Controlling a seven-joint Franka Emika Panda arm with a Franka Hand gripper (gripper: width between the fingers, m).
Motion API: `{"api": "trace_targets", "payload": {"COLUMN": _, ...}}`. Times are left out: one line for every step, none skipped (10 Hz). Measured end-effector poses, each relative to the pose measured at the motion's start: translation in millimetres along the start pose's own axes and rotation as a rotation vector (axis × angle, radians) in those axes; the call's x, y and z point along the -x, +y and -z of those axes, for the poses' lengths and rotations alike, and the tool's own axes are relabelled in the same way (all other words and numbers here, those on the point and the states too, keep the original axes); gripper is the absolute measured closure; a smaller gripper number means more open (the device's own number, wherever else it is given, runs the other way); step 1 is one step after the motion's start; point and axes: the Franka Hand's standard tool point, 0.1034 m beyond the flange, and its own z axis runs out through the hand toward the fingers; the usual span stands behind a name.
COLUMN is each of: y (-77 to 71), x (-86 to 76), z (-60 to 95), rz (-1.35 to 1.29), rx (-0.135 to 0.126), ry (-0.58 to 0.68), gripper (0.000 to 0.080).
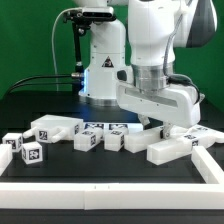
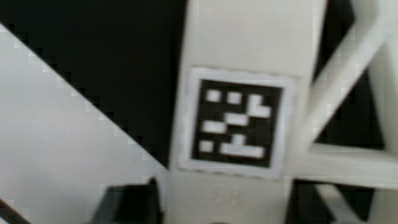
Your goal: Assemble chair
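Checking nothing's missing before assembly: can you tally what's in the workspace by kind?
White chair pieces: about 8, some overlapping
Marker board: 1
White border rail: 1
Robot arm: 1
Total: about 11

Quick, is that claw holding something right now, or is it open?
Claw: right at a white tagged chair piece; cannot tell whether it grips it or is open.

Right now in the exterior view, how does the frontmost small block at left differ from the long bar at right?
The small block is stubby, almost cubic; the long bar is stretched out. The block shows a tag; the bar shows one too. Both are white, lying on the black table.
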Motion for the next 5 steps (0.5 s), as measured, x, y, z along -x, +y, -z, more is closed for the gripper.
{"api": "trace_targets", "payload": {"y": 0.0, "x": 0.0, "z": 0.0, "rz": 0.001, "rx": 0.000, "ry": 0.000, "gripper": 0.0517}}
{"api": "trace_targets", "payload": {"y": -1.0, "x": 1.1, "z": 0.3, "rz": 0.003, "rx": -0.001, "ry": 0.000, "gripper": 0.0517}}
{"api": "trace_targets", "payload": {"y": -3.9, "x": 7.6, "z": -0.1, "rz": 0.011, "rx": -0.002, "ry": -0.004, "gripper": 0.0517}}
{"api": "trace_targets", "payload": {"y": -6.7, "x": 18.0, "z": -2.2, "rz": 0.008, "rx": 0.001, "ry": -0.012, "gripper": 0.0517}}
{"api": "trace_targets", "payload": {"y": -8.5, "x": 27.8, "z": -3.3, "rz": -0.082, "rx": 0.001, "ry": -0.020, "gripper": 0.0517}}
